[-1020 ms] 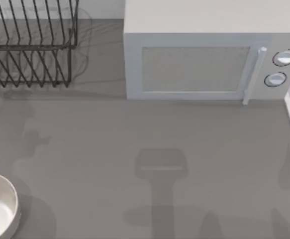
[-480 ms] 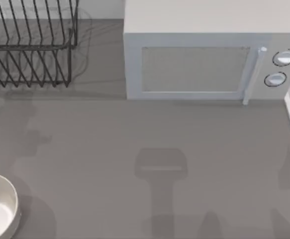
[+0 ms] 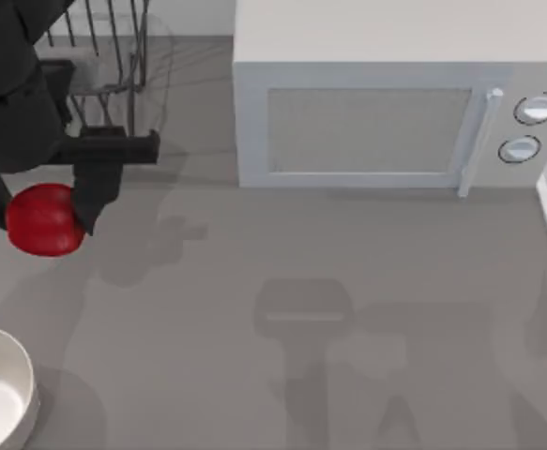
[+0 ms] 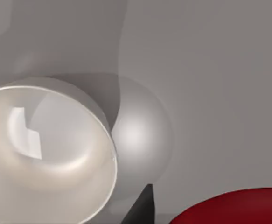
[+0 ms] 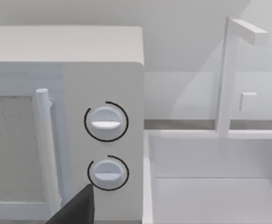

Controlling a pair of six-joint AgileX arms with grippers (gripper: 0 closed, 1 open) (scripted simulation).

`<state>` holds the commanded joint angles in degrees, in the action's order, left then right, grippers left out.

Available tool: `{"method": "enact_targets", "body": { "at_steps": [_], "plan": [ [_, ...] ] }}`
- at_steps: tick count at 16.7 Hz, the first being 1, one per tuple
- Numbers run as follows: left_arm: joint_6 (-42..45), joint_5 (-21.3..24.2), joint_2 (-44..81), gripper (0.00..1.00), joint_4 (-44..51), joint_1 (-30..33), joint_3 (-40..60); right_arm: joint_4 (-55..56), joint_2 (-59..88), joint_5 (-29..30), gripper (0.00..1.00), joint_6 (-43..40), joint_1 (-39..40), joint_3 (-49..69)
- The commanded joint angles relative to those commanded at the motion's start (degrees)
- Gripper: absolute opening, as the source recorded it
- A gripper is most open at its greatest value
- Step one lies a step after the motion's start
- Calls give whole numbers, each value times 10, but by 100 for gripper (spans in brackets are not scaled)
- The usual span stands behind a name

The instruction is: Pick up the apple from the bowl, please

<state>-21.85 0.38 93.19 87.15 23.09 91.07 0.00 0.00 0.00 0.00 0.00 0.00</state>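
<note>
High over the table's left side hangs the red apple (image 3: 41, 223), with my left gripper (image 3: 48, 212) shut on it; one black finger (image 3: 96, 199) presses its right side. The apple (image 4: 233, 207) is well clear of the white bowl (image 3: 27, 375), which stands at the front left corner. In the left wrist view the bowl (image 4: 105, 140) lies below with nothing inside, and one dark fingertip (image 4: 142, 210) shows beside the apple. In the right wrist view, one dark finger of my right gripper (image 5: 75, 210) points toward the microwave's knobs.
A white microwave (image 3: 376, 103) stands at the back middle with its door shut and two knobs (image 5: 106, 122). A black wire dish rack (image 3: 113, 56) is at the back left, behind my left arm. A white sink with a faucet (image 5: 226, 74) lies at the right.
My left arm has come into the top view over the table's left side, holding the apple up high. Its shadow has shifted right across the table. The bowl has not moved.
</note>
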Motion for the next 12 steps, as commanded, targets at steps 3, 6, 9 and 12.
{"method": "enact_targets", "body": {
  "at_steps": [3, 6, 9, 12],
  "plan": [
    [-94, -2, 63, 0, -52, 95, 3, 0, 0, 0, 100, 0, 0, 0],
    [-135, -4, 93, 0, -84, 136, 1, 0, 0, 0, 100, 0, 0, 0],
    [-136, -4, 94, 0, -86, 137, 1, 0, 0, 0, 100, 0, 0, 0],
    [-134, -3, 94, 0, -94, 135, -8, 0, 0, 0, 100, 0, 0, 0]
  ]
}}
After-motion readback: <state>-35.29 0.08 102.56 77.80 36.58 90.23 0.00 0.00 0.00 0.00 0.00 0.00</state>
